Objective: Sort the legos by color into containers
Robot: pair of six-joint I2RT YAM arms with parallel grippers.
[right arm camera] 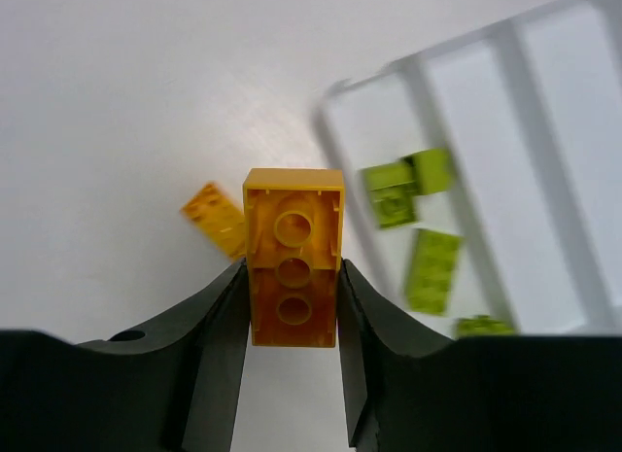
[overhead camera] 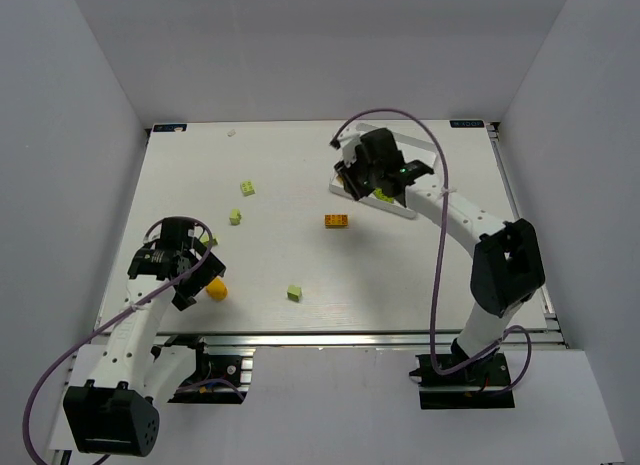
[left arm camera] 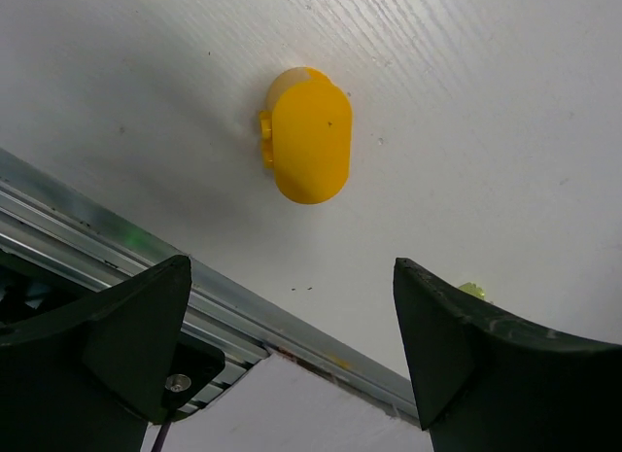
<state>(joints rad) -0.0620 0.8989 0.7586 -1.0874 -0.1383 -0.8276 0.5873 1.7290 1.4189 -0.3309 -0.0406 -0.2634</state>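
Observation:
My right gripper (right arm camera: 292,269) is shut on an orange lego (right arm camera: 293,228), its hollow underside facing the camera. It hangs beside the corner of the white tray of containers (right arm camera: 420,97). Several lime-green legos (right arm camera: 432,269) lie in the tray's nearest compartment. A second orange lego (right arm camera: 216,219) rests on the table to the left. In the top view the right gripper (overhead camera: 372,180) hovers over the tray (overhead camera: 400,209). My left gripper (left arm camera: 292,272) stands open above the table's near edge, short of a rounded yellow piece (left arm camera: 309,136), and nothing is between its fingers.
Loose lime-green legos lie on the table (overhead camera: 247,188), (overhead camera: 235,217), (overhead camera: 294,293), and an orange one (overhead camera: 336,221) sits near the middle. The metal rail (left arm camera: 117,233) of the near edge runs under the left gripper. White walls enclose the table.

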